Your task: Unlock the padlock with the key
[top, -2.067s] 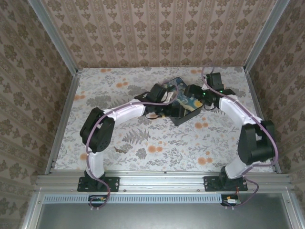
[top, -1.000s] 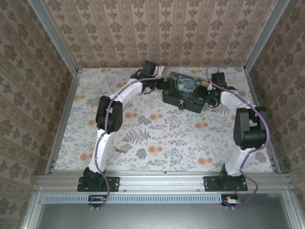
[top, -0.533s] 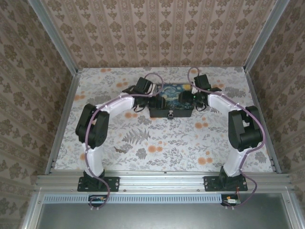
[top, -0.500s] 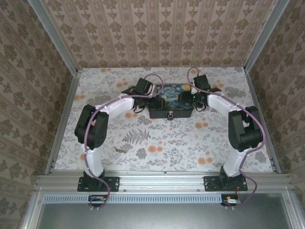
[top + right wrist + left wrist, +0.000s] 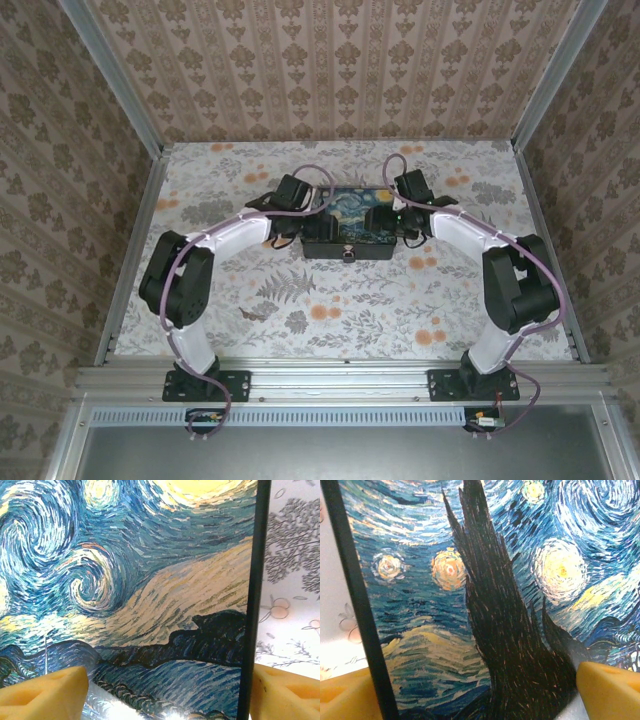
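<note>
A black box with a swirly blue-and-yellow painted lid [image 5: 347, 226] lies in the middle of the table, its long side square to the near edge. A small metal padlock [image 5: 347, 254] hangs at its front face. My left gripper [image 5: 308, 222] sits over the box's left end, open, one yellow finger [image 5: 345, 696] outside the black rim and the other over the lid [image 5: 485, 605]. At the right end my right gripper [image 5: 388, 218] is open too, straddling the rim with one finger [image 5: 287, 692] beyond the edge of the lid [image 5: 150, 580]. The key is out of view.
The floral table [image 5: 330, 310] runs out in front of the box and to both sides. Patterned walls and metal rails [image 5: 130, 250] close the table in at the left, right and back.
The box has slid left and nearer and turned until its long side faces the near edge. Both grippers stayed at its ends and came along with it.
</note>
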